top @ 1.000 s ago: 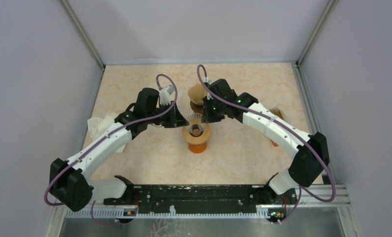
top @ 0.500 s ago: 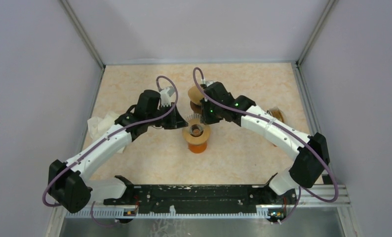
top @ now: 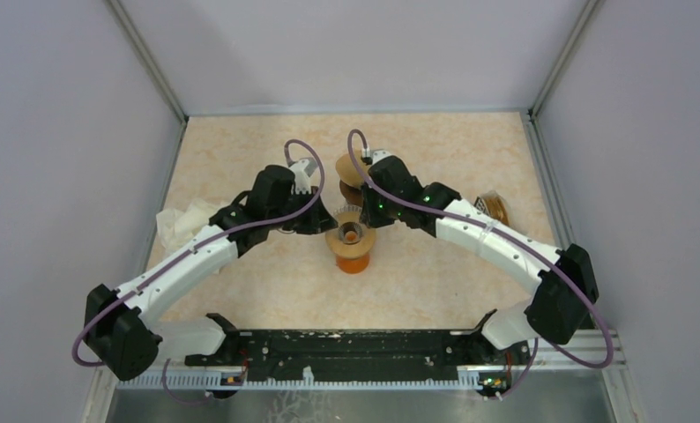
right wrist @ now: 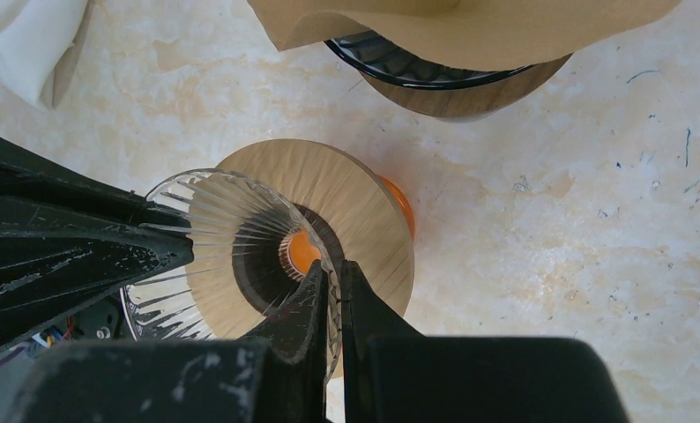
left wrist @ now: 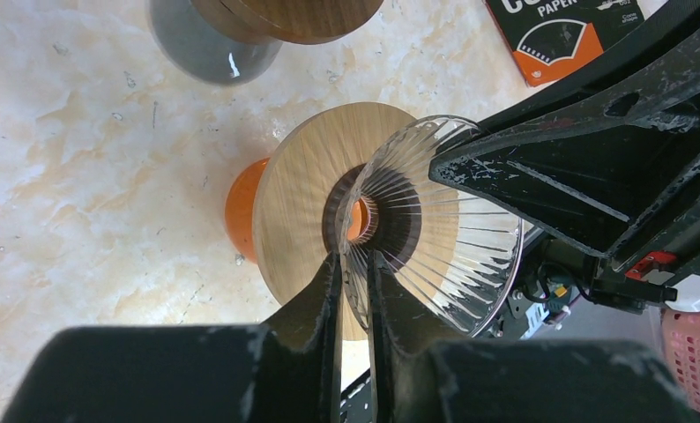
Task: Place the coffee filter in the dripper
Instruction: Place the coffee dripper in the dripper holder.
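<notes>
Left wrist view: the left gripper [left wrist: 353,258] has its fingers pressed almost together, pinching the thin ribbed glass rim of the dripper [left wrist: 435,238]. On the rim's opposite side the right gripper [right wrist: 332,269] has an equally tight pinch on the glass, one finger inside the cone and one outside. The dripper stands upright, its glass cone set in a round wooden collar [left wrist: 298,203]. The collar rests on an orange cup [left wrist: 239,211], which shows through the hole at the cone's bottom. No paper lines the cone.

The brown filter [right wrist: 470,22] sits apart from it, draped over the dark ribbed rim of a second dripper [right wrist: 470,92]. That one also has a wooden band and stands just behind the first, toward the far side of the marbled table [right wrist: 593,220].

A crumpled white cloth [right wrist: 16,35] lies near the table's left edge. A black-and-orange box [left wrist: 567,26] of filter paper lies flat on the right side. From above, the two arms reach in from either side and meet over the cup at the table's centre.
</notes>
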Controlling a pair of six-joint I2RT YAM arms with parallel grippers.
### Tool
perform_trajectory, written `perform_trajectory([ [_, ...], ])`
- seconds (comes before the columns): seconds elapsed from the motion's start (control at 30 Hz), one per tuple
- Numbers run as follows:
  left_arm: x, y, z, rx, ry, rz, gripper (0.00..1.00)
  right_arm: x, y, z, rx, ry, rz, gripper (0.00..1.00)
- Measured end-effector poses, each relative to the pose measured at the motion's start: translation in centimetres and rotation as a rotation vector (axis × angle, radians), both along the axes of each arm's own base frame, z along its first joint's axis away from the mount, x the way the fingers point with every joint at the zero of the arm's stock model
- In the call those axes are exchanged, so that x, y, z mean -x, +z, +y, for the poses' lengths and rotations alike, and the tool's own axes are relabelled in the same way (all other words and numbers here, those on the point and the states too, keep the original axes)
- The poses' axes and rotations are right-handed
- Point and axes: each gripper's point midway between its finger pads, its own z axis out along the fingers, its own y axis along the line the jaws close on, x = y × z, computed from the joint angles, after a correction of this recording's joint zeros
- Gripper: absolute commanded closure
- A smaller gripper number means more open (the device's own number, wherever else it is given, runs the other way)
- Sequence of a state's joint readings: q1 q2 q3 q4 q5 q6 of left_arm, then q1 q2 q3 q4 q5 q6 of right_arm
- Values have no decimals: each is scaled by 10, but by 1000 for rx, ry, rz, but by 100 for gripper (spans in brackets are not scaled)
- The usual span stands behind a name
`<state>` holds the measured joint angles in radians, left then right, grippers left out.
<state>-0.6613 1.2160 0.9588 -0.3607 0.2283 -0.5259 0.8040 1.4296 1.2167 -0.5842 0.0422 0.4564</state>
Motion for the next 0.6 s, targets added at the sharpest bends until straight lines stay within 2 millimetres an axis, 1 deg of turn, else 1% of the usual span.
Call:
perform_trajectory([
  [0.07, 0, 0, 0, -4, 2, -2, 89, 0, 0, 0, -2, 0, -2, 100],
  [0.17, 0, 0, 0, -9, 7, -5, 83, 0, 2, 0, -6, 1, -7, 99],
  [0.3, 0, 1, 1, -20, 14, -13, 78, 1, 5, 0, -5, 9, -11, 87],
  [0.4, 0, 2, 1, -29, 14, -23, 73, 4, 4, 0, 14, 25, -7, 84],
  [0.53, 0, 3, 2, -51, 10, -35, 64, 10, -4, -1, 58, 43, 34, 74],
  [0.6, 0, 3, 4, -64, 15, -35, 60, 13, -4, -2, 73, 46, 49, 72],
])
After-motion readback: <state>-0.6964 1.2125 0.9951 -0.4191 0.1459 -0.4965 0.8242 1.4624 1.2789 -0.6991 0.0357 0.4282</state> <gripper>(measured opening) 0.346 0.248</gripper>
